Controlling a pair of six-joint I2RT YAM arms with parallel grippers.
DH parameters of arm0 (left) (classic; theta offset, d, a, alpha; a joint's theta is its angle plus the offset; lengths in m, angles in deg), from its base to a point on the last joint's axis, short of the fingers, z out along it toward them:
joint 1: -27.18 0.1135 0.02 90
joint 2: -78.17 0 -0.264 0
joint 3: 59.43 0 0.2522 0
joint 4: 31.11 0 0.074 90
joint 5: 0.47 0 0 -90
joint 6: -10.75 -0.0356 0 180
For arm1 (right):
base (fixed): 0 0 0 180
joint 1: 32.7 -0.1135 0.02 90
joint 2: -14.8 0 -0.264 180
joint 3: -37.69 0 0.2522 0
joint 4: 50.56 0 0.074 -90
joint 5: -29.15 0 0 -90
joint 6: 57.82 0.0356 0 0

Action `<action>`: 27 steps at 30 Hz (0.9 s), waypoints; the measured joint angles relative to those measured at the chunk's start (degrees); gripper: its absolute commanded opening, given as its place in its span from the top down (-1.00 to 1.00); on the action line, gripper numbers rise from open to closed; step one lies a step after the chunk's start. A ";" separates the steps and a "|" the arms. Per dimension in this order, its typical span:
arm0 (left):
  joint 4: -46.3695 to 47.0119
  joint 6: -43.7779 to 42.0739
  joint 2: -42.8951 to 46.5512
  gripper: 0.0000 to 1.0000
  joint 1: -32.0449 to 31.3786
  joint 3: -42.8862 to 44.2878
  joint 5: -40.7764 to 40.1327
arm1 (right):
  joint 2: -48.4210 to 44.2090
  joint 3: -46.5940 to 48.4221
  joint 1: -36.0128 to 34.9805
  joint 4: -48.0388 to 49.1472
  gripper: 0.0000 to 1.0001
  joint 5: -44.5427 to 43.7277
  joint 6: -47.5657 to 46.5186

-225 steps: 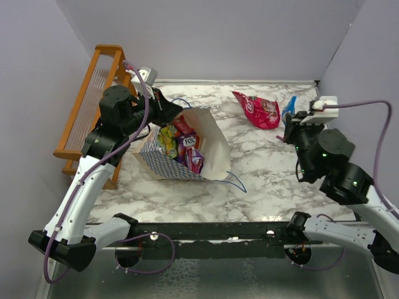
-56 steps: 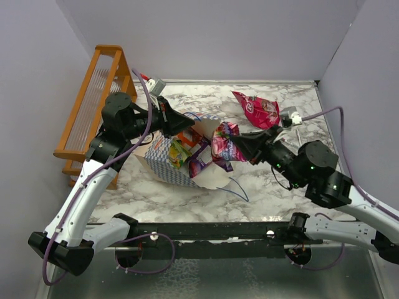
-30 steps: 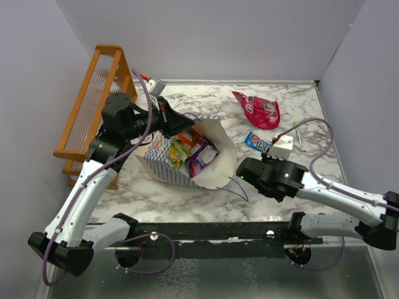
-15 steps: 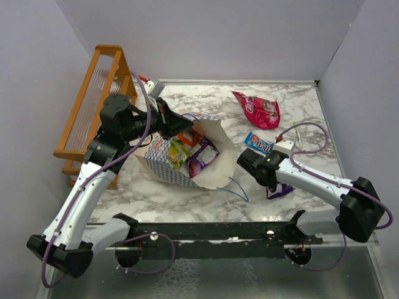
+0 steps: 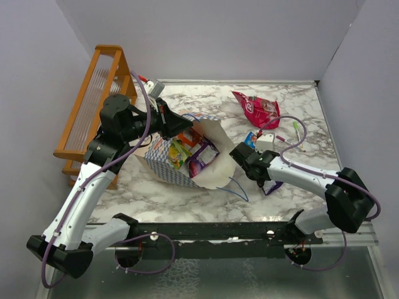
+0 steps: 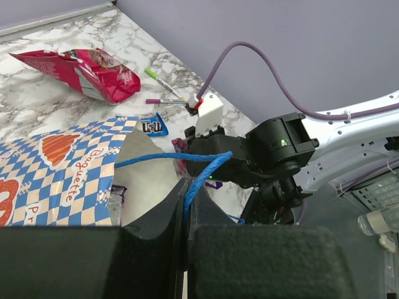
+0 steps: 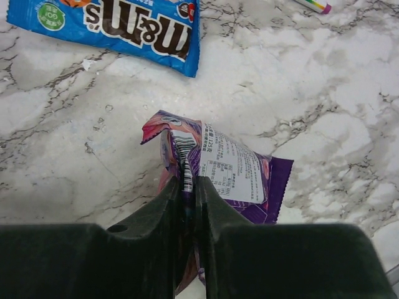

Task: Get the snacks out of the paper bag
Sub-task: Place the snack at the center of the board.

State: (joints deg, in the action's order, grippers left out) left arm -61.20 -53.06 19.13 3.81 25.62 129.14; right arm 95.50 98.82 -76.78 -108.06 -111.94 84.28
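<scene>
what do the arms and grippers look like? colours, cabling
The left arm and right arm have white links and black joint housings. A purple cable runs along each to a small white box at the wrist. The left gripper and right gripper each have two dark tapered fingers. A green light glows on the right arm's housing.

The beige, blue-checkered kraft paper bag (image 5: 161,161) lies mouth-open with the left gripper (image 5: 181,123) at its far rim, a pink-red foil packet (image 5: 259,109) and a purple foil packet (image 5: 272,187) to its right.
</scene>
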 measured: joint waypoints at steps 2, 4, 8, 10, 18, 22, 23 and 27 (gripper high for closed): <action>-0.07 0.00 0.02 1.00 0.00 0.00 0.00 | 0.52 0.37 0.13 0.90 0.48 0.59 -0.92; -0.09 0.00 0.02 1.00 0.00 0.00 0.00 | 0.52 0.90 0.28 1.55 0.18 1.75 -1.60; -0.13 -0.02 0.02 1.00 0.00 0.00 0.00 | -1.20 1.84 0.31 2.45 -0.26 5.25 -3.80; -0.22 -0.04 0.02 1.00 0.00 0.00 0.00 | -4.11 2.64 0.31 1.95 -0.39 7.34 -4.96; -0.66 -0.28 0.02 1.00 0.00 0.02 0.02 | -23.87 6.14 0.33 2.60 -0.47 20.81 -16.70; -0.70 -0.48 0.02 1.00 0.00 0.02 0.00 | -30.73 5.51 0.39 6.49 -0.46 33.57 -23.65; -0.70 -0.46 0.04 1.00 0.00 0.02 0.00 | -31.89 4.63 0.39 8.39 -0.45 37.64 -25.20; -0.70 -0.44 0.24 1.00 0.00 0.00 0.00 | -32.15 2.27 0.39 13.38 -0.40 49.24 -28.02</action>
State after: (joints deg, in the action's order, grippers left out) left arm -61.90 -53.49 19.37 3.81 25.62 129.14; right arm 63.35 101.10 -76.39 -94.69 -62.70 56.26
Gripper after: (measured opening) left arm 0.019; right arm 0.719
